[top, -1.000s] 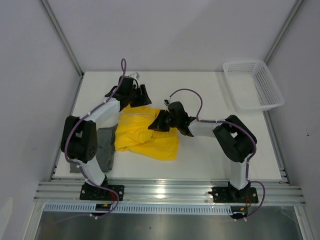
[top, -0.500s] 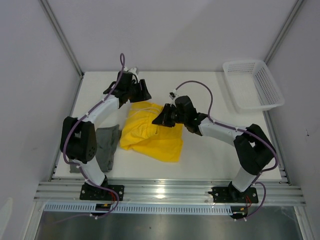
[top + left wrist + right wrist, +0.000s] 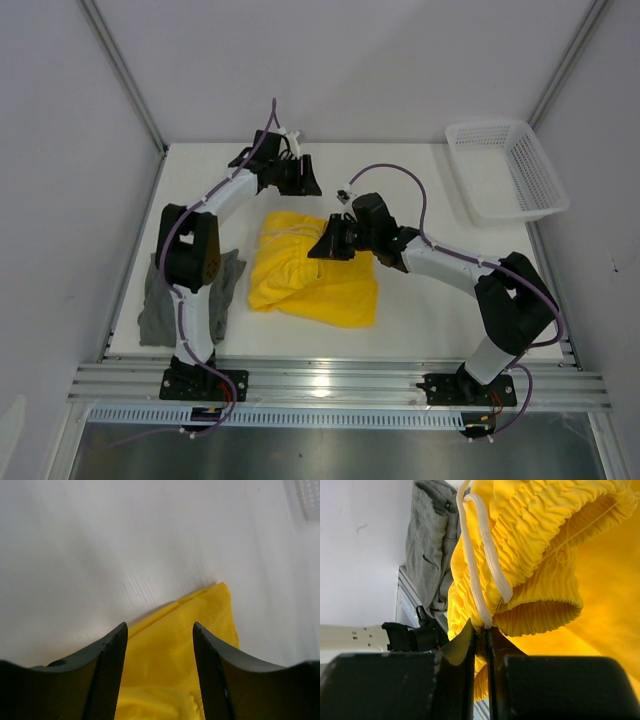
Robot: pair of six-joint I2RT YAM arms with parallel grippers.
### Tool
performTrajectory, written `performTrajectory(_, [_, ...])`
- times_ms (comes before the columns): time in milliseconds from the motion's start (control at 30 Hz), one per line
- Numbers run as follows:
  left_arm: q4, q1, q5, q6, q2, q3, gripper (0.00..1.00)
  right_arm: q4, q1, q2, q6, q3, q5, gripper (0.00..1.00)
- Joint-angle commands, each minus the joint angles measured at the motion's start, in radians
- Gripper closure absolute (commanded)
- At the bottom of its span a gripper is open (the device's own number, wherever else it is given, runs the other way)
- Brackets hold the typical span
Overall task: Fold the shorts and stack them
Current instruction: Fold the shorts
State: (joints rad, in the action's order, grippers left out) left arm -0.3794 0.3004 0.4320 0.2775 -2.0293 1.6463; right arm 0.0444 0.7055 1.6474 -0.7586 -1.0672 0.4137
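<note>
The yellow shorts (image 3: 312, 275) lie bunched in the middle of the table. My right gripper (image 3: 326, 246) is shut on their gathered waistband (image 3: 540, 555), pinching it together with the white drawstring (image 3: 475, 565) at my right gripper's tips (image 3: 481, 629). My left gripper (image 3: 306, 181) hovers just beyond the yellow shorts' far edge. In the left wrist view it (image 3: 160, 630) stands open, with a corner of the yellow shorts (image 3: 175, 650) showing between the fingers and not gripped. The grey shorts (image 3: 160, 300) lie crumpled at the left edge, partly behind the left arm, and show again as grey shorts (image 3: 430, 540) in the right wrist view.
A white mesh basket (image 3: 508, 170) stands at the far right corner, and its corner (image 3: 310, 495) shows in the left wrist view. The left arm's elbow (image 3: 190, 250) rises over the grey shorts. Metal rails (image 3: 330, 380) run along the near edge.
My right gripper has drawn the yellow shorts a little to the right. My left gripper has swung right along the far side. More of the grey shorts now shows.
</note>
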Motion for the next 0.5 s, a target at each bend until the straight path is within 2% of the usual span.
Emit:
performTrajectory(0, [-0.084, -0.004, 0.164, -0.073, -0.083, 0.131, 0.43, -0.011, 0.006, -0.012, 0.054, -0.039, 0.050, 1.00])
performTrajectory(100, [-0.128, -0.004, 0.215, -0.101, -0.106, 0.159, 0.44, -0.011, 0.005, -0.012, 0.053, -0.031, 0.048, 1.00])
performTrajectory(267, [-0.062, -0.004, 0.347, -0.104, -0.068, 0.058, 0.47, -0.002, -0.011, 0.006, 0.042, -0.037, 0.054, 1.00])
performTrajectory(433, [-0.199, -0.004, 0.447, -0.195, -0.127, 0.128, 0.51, 0.003, -0.014, 0.012, 0.036, -0.040, 0.053, 1.00])
performTrajectory(467, [-0.217, -0.003, 0.502, -0.211, -0.144, 0.139, 0.51, 0.002, -0.014, 0.015, 0.035, -0.042, 0.054, 1.00])
